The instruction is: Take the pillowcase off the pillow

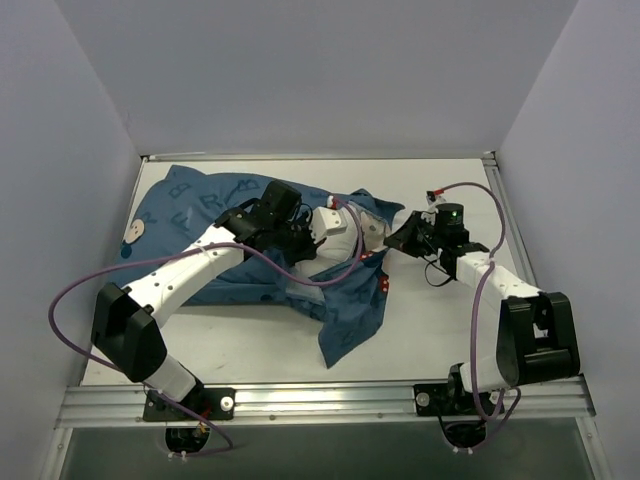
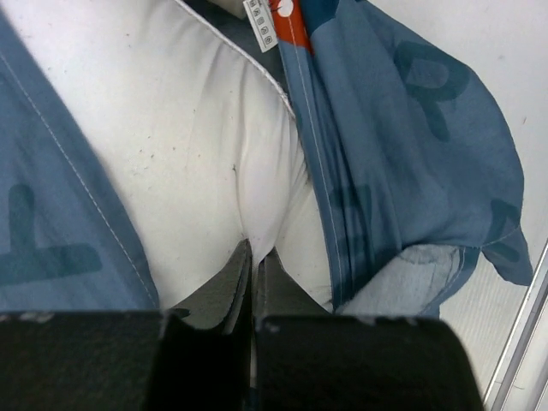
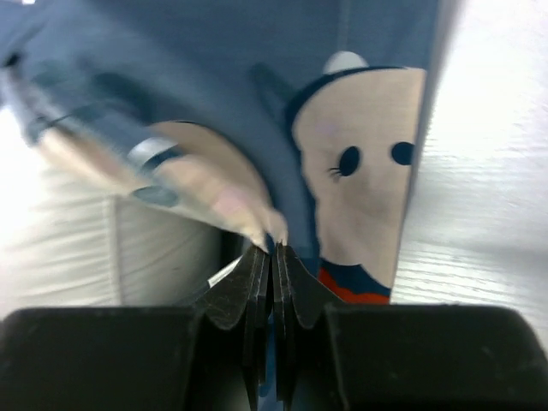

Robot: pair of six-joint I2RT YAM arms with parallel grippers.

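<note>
Where the pillowcase lies: you have the pillowcase spread rumpled over the left and middle of the desk, with one flap trailing toward the near edge at centre. A cartoon mouse head shows at its far left border.
Left arm: it stretches diagonally across the blue fabric toward the middle of the desk.
Left gripper: your left gripper is clenched, its jaws pressed together on a pinched ridge of the white pillow.
Pillow: it sits mid-desk between your two grippers, mostly covered. In the left wrist view the bare white cushion bulges out with blue fabric on either side of it.
Tag: a small white sewn tag shows at the top of that view, next to a red patch of the print.
Right gripper: your right gripper is clenched too, grasping a folded edge of the pillowcase at its right end. The fabric near the tips is blurred.
Mouse print: a mouse face lies just right of those jaws, with white pillow to their left.
Right side: bare desk shows beyond the fabric edge.
</note>
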